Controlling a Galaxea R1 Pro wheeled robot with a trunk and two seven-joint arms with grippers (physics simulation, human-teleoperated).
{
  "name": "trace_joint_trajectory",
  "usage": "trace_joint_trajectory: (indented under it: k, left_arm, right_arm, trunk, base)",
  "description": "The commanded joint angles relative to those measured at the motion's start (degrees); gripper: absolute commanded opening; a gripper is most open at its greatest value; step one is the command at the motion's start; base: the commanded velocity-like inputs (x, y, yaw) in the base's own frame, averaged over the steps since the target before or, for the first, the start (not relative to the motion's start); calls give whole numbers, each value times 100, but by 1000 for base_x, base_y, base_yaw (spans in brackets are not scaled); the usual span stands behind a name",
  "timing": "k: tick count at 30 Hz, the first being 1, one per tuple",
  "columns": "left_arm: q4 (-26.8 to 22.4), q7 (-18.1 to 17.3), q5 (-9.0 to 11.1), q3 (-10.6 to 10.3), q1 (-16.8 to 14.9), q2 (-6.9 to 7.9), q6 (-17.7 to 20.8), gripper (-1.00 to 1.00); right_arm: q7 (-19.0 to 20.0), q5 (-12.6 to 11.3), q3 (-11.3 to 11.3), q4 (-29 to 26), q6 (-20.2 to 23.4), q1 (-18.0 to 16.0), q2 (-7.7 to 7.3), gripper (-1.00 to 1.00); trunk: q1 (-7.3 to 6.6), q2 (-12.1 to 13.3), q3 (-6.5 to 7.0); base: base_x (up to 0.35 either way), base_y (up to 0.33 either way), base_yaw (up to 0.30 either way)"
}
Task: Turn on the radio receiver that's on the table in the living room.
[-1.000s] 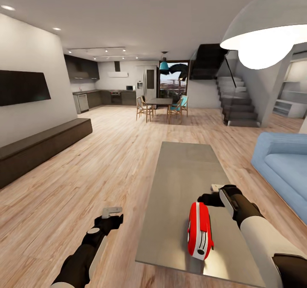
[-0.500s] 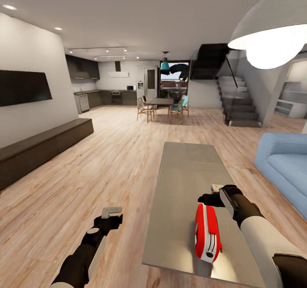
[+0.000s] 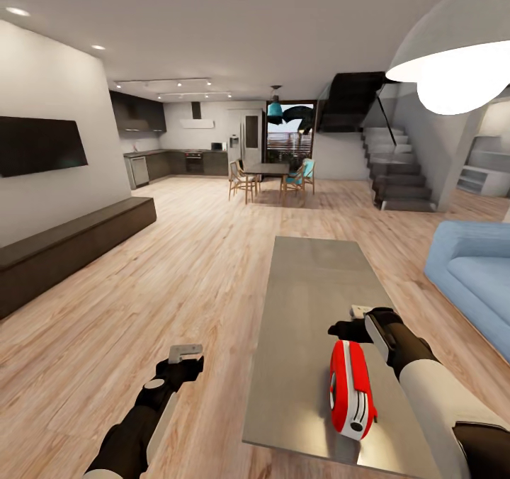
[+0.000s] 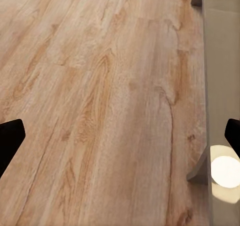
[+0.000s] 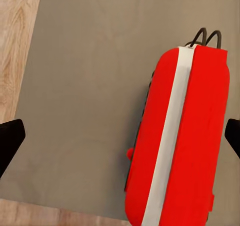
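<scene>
Red radio receiver (image 3: 352,390) on grey table (image 3: 312,302) | right claw (image 3: 347,323) above, spread, empty | left claw (image 3: 185,355) spread, empty

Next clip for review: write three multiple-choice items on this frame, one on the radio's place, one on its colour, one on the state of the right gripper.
1. Where is the radio receiver?
A. on the wood floor
B. on the table, near its close end
C. on the blue sofa

2. Its body colour?
A. red with white trim
B. black
C. blue

3. The right gripper is
A. shut on the radio
B. open above the table
C. resting on the sofa

Answers: 1 B, it lies on the grey top; 2 A, red shell with a white band; 3 B, the wrist view shows fingers spread apart, nothing between.
</scene>
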Motion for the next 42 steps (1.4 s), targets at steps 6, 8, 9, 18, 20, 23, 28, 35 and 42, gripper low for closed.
trace_joint_trajectory:
  k: [6, 8, 9, 18, 20, 23, 28, 35, 42]
  left_arm:
    - [7, 0, 0, 0, 0, -2, 0, 100]
    - [8, 0, 0, 0, 0, -1, 0, 100]
    - [8, 0, 0, 0, 0, -1, 0, 100]
    - [9, 4, 0, 0, 0, 0, 0, 100]
    - [9, 5, 0, 0, 0, 0, 0, 100]
    - [9, 7, 0, 0, 0, 0, 0, 100]
    - [9, 7, 0, 0, 0, -6, 0, 100]
    - [9, 6, 0, 0, 0, -15, 0, 100]
    - [12, 8, 0, 2, 0, -25, -116, 100]
  right_arm:
    - [-55, 13, 0, 5, -8, 0, -13, 100]
    - [-69, 15, -2, 8, -8, 2, -27, 100]
    - [-75, 16, -4, 15, -5, 4, -36, 100]
    - [-127, 24, -339, 356, -197, 9, -196, 100]
    - [-147, 29, -638, 436, -289, 9, -253, 100]
    - [-160, 34, -791, 471, -327, 9, -277, 100]
    - [-164, 41, -833, 481, -333, 9, -280, 100]
    - [-165, 44, -831, 481, -334, 9, -281, 100]
    - [-172, 44, -841, 484, -334, 9, -281, 100]
  trunk:
    - [0, 0, 0]
    - [0, 0, 1]
    - [0, 0, 1]
    - [0, 0, 2]
    - [0, 0, 2]
    - [0, 0, 2]
    - [0, 0, 2]
    - [0, 0, 2]
    - [0, 0, 2]
  base:
    - [0, 1, -13]
    - [0, 0, -74]
    - [0, 0, -56]
    - [0, 0, -16]
    - [0, 0, -1]
    - [0, 0, 0]
    - [0, 0, 0]
    - [0, 0, 0]
    - [0, 0, 0]
